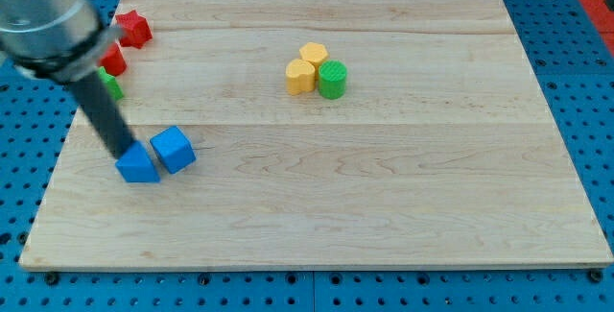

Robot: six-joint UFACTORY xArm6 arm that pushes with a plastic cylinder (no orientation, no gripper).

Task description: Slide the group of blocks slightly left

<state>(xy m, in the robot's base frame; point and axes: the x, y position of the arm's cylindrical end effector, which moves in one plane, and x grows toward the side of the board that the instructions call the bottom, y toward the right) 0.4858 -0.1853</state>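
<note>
Camera view: my tip [129,155] rests against the upper-left edge of a blue block [138,166], whose twin, a blue cube [174,149], sits just to the tip's right on the desk [384,216]. There are no jaws here, only a bare rod. The likely target group (two yellow blocks [306,67] touching a green cylinder [333,80]) lies well to the tip's right, toward the view's top. A clean push probably means circling to the cylinder's right side and nudging left gently. Two red blocks [125,41] and a green block [110,85] sit above the tip.
</note>
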